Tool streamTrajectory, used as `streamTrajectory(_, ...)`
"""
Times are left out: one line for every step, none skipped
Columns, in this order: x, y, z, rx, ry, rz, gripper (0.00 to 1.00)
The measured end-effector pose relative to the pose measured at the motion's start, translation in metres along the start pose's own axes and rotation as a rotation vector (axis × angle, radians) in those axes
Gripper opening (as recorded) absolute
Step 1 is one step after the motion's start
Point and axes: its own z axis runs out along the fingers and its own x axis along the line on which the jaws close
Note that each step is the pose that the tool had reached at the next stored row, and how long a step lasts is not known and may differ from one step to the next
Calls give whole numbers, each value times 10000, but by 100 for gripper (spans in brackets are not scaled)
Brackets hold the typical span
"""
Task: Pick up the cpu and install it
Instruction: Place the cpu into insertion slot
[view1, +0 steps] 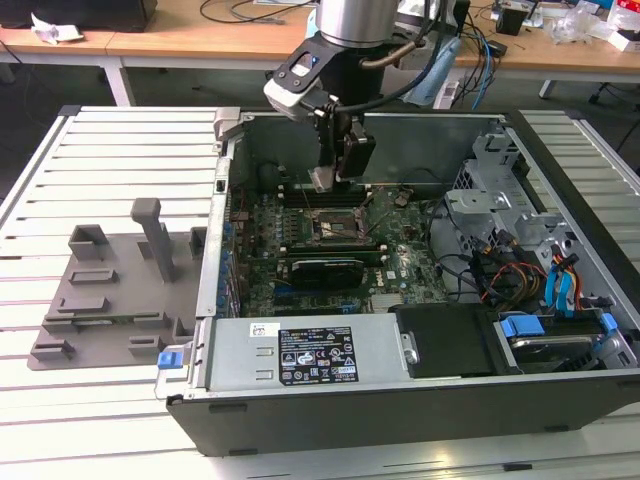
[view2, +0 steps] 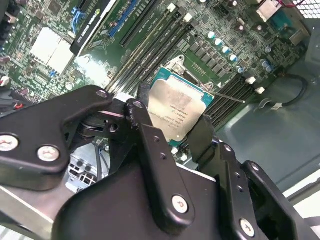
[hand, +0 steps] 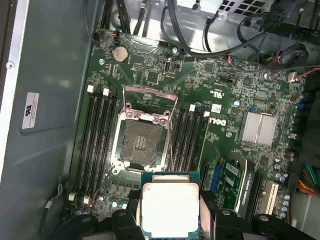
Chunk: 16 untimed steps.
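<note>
The cpu, a flat square chip with a pale silvery top and a green rim, is held between my gripper's two black fingers. My gripper is shut on the cpu and hangs inside the open computer case. In the exterior view my gripper holds the cpu a little above the motherboard, towards the back of the open socket. The socket lies bare, with its metal load frame flipped up and memory slots on both sides.
The open computer case lies on a slatted white table, with cables and drive bays on the exterior view's right. A large grey plastic tray with upright posts stands on the exterior view's left. A graphics card lies in front of the socket.
</note>
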Motion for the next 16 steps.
streamTrajectory(0, 0, 0, 3, 2, 71, 55)
streamTrajectory(0, 0, 0, 5, 4, 130, 55)
streamTrajectory(0, 0, 0, 8, 6, 198, 55)
streamTrajectory(0, 0, 0, 14, 9, 309, 55)
streamTrajectory(0, 0, 0, 18, 12, 412, 55)
streamTrajectory(0, 0, 0, 25, 15, 558, 55)
streamTrajectory(0, 0, 0, 29, 17, 646, 55)
streamTrajectory(0, 0, 0, 32, 19, 718, 55)
streamTrajectory(0, 0, 0, 37, 20, 819, 55)
streamTrajectory(0, 0, 1, 40, 22, 887, 55)
streamTrajectory(0, 0, 0, 44, 24, 964, 55)
streamTrajectory(0, 0, 1, 50, 28, 1116, 55)
streamTrajectory(0, 0, 1, 56, 31, 1239, 55)
streamTrajectory(0, 0, 1, 62, 34, 1375, 55)
streamTrajectory(0, 0, 1, 69, 38, 1521, 55)
streamTrajectory(0, 0, 1, 75, 39, 1647, 55)
